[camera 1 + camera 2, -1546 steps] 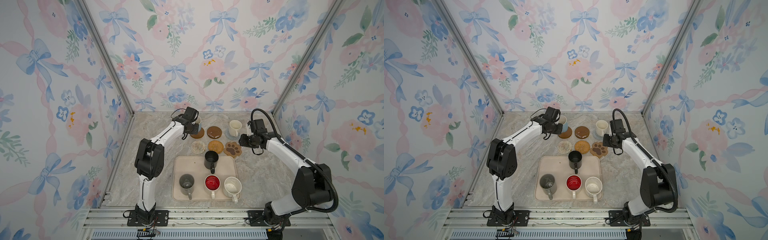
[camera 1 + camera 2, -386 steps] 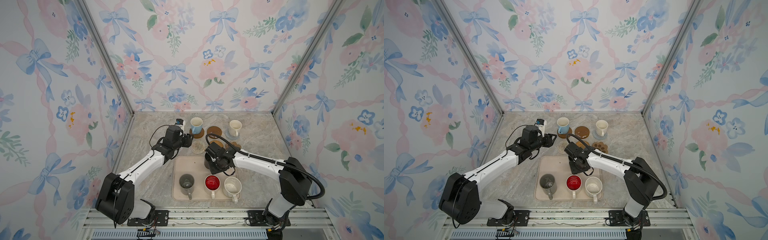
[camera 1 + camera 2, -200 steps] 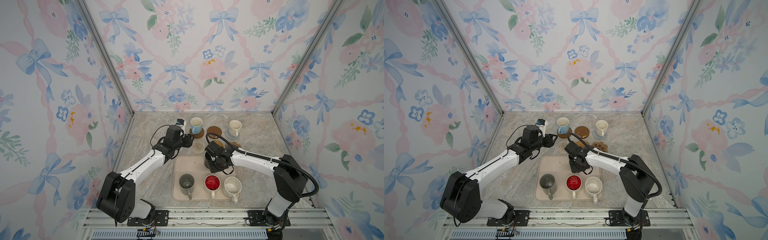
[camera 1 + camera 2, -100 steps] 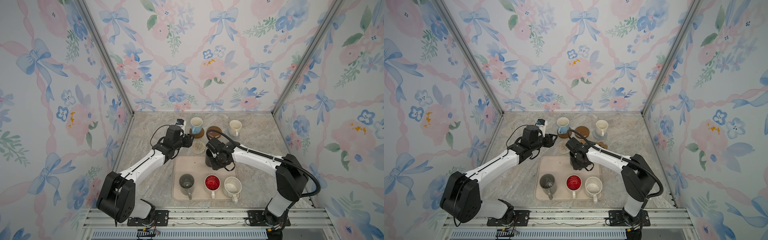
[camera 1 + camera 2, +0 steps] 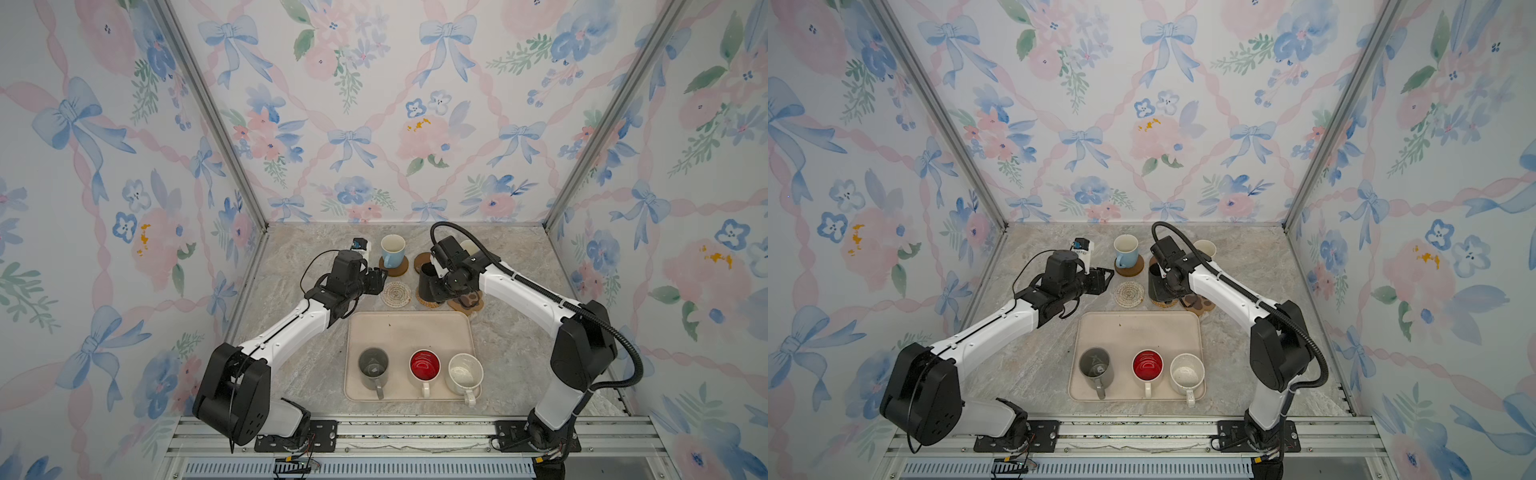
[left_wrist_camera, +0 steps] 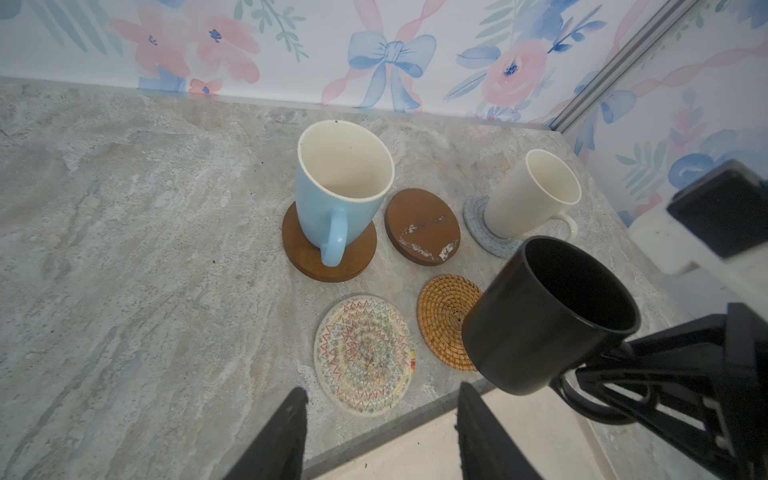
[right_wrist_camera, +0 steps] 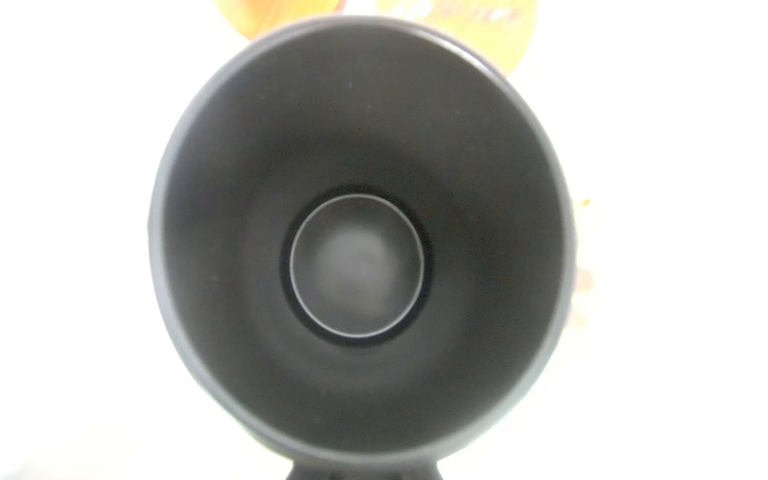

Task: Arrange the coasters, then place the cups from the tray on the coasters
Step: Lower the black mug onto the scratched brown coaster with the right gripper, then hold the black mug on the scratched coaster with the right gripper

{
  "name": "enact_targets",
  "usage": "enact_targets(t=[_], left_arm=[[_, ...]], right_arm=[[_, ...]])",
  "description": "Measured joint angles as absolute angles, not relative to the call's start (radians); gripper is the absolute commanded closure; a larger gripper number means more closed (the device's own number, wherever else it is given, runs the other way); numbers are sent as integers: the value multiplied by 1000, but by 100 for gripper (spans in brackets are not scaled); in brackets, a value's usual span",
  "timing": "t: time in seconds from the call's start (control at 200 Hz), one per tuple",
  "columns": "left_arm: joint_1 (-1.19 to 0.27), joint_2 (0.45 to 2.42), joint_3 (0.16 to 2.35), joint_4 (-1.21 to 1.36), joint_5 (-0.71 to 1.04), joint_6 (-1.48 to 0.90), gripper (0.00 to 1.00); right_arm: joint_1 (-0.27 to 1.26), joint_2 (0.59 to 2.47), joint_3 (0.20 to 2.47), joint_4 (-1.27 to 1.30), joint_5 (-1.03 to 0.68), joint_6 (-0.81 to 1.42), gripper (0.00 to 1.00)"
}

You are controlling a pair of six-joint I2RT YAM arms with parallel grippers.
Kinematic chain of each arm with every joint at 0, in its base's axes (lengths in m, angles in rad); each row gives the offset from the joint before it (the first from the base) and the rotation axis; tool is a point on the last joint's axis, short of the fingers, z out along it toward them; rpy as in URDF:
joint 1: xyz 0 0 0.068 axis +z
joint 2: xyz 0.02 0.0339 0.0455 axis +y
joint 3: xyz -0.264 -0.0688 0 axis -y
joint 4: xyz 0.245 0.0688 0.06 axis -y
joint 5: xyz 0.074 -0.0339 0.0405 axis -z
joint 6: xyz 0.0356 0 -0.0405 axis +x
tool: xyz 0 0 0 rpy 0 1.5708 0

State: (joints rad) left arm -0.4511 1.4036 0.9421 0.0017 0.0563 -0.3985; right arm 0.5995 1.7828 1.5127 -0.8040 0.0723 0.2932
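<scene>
Marble tabletop (image 5: 519,257) lies below. The right gripper (image 6: 602,390) clamps the black mug (image 6: 548,316) by its handle, likely to set it upright on the empty brown coaster just behind the rattan one; the left gripper (image 6: 384,392) hovers half-open, empty, nearby.

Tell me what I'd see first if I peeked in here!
The black mug grabs the eye: the right gripper holds it by its handle over the tan rattan coaster, just beyond the beige tray. Along the tray's near edge stand the grey mug, the red-inside mug and the speckled mug. Blue bows and pink flowers cover the walls.
</scene>
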Motion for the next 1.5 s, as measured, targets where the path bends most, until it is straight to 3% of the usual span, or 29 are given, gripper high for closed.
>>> enact_targets(t=[0.69, 1.5], left_arm=[[-451, 1402, 939, -7, 38, -398, 46], [-451, 1359, 900, -9, 16, -406, 45]], right_arm=[[466, 1976, 1669, -637, 78, 218, 100], [452, 2092, 1700, -457, 116, 173, 100]])
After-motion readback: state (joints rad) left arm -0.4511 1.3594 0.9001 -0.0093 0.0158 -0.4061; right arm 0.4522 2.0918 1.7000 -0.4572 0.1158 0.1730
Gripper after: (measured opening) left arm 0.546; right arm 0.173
